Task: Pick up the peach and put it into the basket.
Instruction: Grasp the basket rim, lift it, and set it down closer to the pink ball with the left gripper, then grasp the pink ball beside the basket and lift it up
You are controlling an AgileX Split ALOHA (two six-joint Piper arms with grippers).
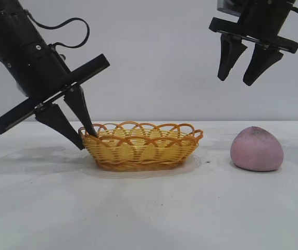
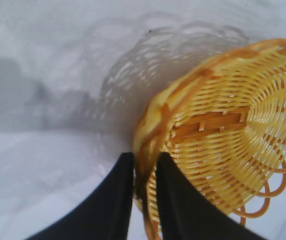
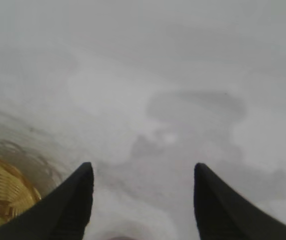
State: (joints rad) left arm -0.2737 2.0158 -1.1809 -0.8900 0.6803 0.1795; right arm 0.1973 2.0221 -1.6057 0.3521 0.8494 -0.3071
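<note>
The pink-mauve peach (image 1: 257,149) lies on the white table at the right, untouched. The yellow wicker basket (image 1: 141,146) stands in the middle with nothing in it. My left gripper (image 1: 85,139) reaches down at a slant to the basket's left end. In the left wrist view its jaws (image 2: 145,156) stand slightly open astride the basket's (image 2: 223,125) looped rim, one finger inside and one outside. High above the peach hangs my right gripper (image 1: 235,82). It is open and holds nothing (image 3: 143,167).
The white table (image 1: 149,208) runs flat before a plain grey wall. An edge of the basket (image 3: 3,195) shows in the right wrist view. Bare table lies between the basket and the peach and along the front.
</note>
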